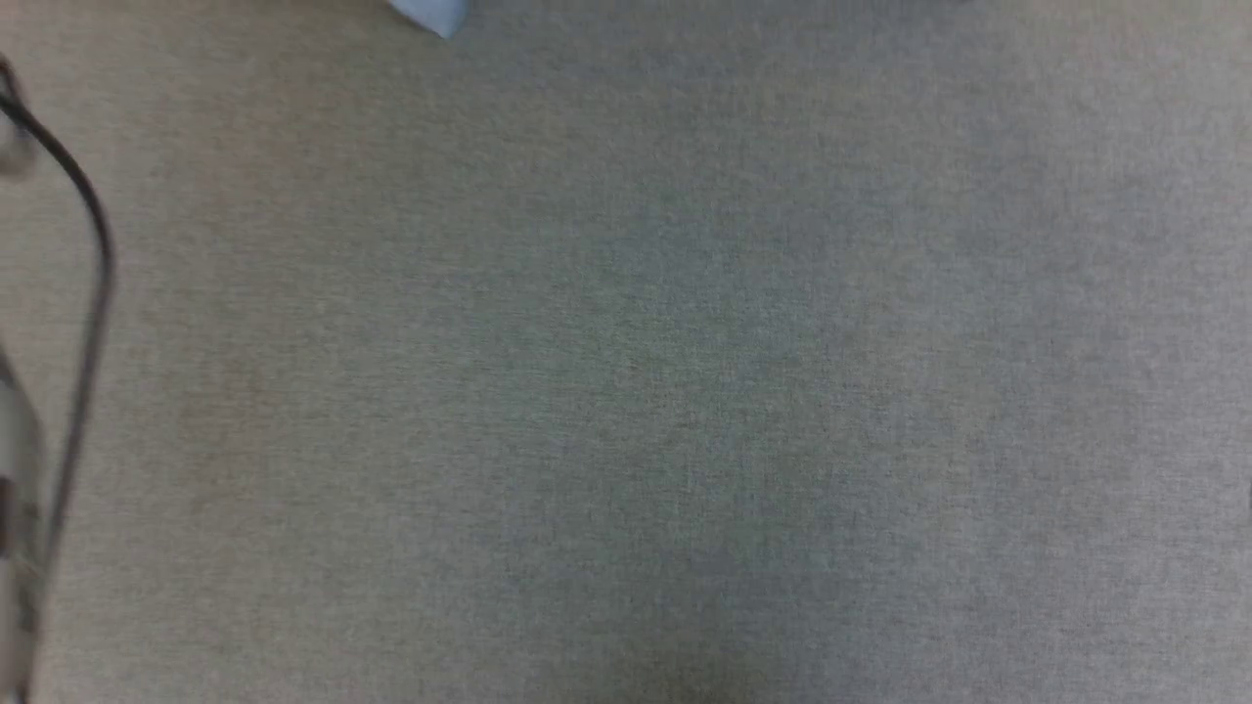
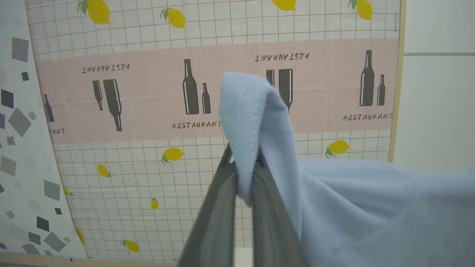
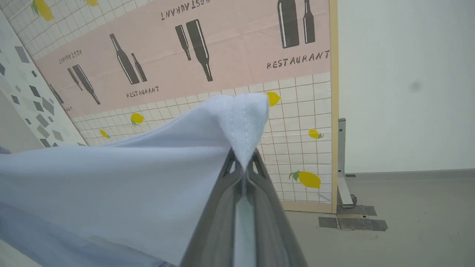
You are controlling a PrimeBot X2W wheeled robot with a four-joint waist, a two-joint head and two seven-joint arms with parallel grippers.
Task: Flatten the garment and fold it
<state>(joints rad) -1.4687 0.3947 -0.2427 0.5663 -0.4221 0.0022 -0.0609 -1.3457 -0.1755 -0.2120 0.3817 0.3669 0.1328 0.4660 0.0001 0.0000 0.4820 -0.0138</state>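
Head view: a grey-beige woven table [image 1: 626, 391] spreads across the picture. A small light blue corner of the garment [image 1: 430, 14] shows at the top edge, left of centre. A dark cable [image 1: 90, 225], blurred, curves down the left edge.

Left wrist view: the left tool [image 2: 245, 163] is clamped shut on a stitched hem of the garment [image 2: 352, 207], which loops up above the fingertips and drapes away to the lower right. Behind stands a printed panel [image 2: 130, 92] with lemons and bottles.

Right wrist view: the right tool [image 3: 244, 165] pinches another stitched edge of the garment [image 3: 111, 178], and the cloth spreads left and down. Beyond are the panel [image 3: 237, 40], a white wall [image 3: 408, 74] and grey floor [image 3: 408, 200].
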